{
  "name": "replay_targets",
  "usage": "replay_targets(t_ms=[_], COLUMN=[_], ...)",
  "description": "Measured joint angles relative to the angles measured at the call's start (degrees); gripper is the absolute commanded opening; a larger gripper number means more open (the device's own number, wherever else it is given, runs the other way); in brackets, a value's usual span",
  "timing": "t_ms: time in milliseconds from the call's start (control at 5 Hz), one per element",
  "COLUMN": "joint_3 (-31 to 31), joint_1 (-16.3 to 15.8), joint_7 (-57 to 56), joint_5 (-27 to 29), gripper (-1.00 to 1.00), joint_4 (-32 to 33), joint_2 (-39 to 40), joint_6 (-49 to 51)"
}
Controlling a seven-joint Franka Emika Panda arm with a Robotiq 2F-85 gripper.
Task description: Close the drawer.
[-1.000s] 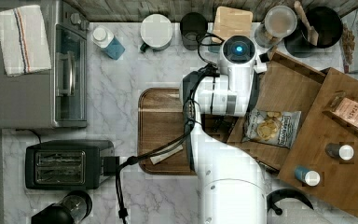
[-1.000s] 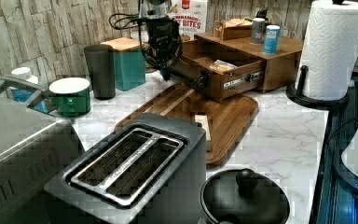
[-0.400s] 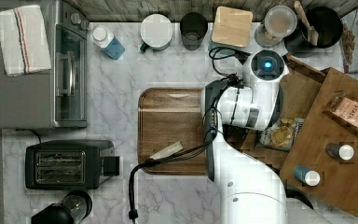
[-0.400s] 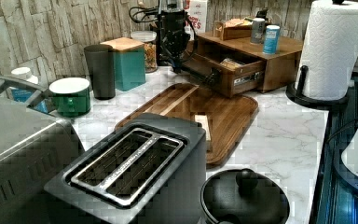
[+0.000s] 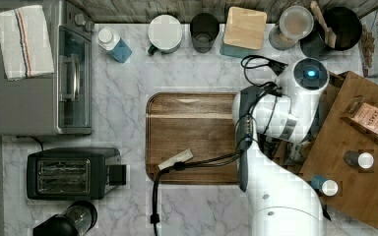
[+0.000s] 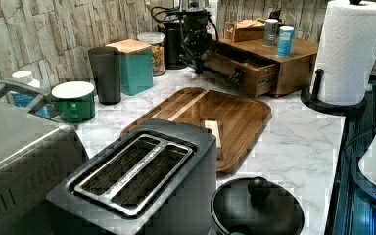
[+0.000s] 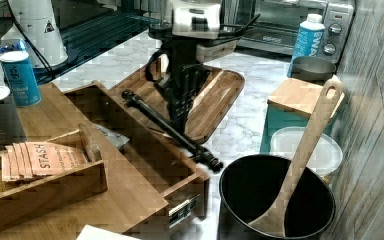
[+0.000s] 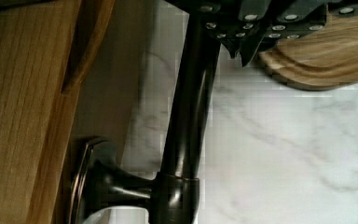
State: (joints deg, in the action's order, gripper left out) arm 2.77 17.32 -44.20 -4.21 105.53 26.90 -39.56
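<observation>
While drawer [image 7: 145, 150] open, end effector [image 7: 182, 112] at handle [image 7: 170, 129].

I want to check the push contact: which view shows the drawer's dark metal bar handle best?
The right view: the dark metal bar handle runs along the wooden drawer front. The wrist view shows one end close up; the left view shows it small.

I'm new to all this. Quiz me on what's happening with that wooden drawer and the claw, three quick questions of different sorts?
1. True or false: the drawer is fully shut.
2. Where is the claw? A) over the toaster B) at the drawer's dark bar handle C) inside the black pot
3. What stands in the black pot?

Key: 1 false, it stands open. 2 B. 3 a wooden spoon.
</observation>
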Motion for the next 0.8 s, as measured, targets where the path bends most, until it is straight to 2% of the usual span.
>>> replay_targets(t_ms=[200, 400, 800], joint_3=[1.1, 4.0, 9.7], joint_1=[2.4, 2.6, -3.0], joint_7=[0.0, 3.2, 9.7], joint_5=[2.9, 2.8, -3.2], gripper=[-1.0, -1.0, -1.0], joint_4=[-0.8, -0.2, 3.0], joint_2=[0.7, 0.6, -0.3], joint_6=[0.4, -0.4, -4.4])
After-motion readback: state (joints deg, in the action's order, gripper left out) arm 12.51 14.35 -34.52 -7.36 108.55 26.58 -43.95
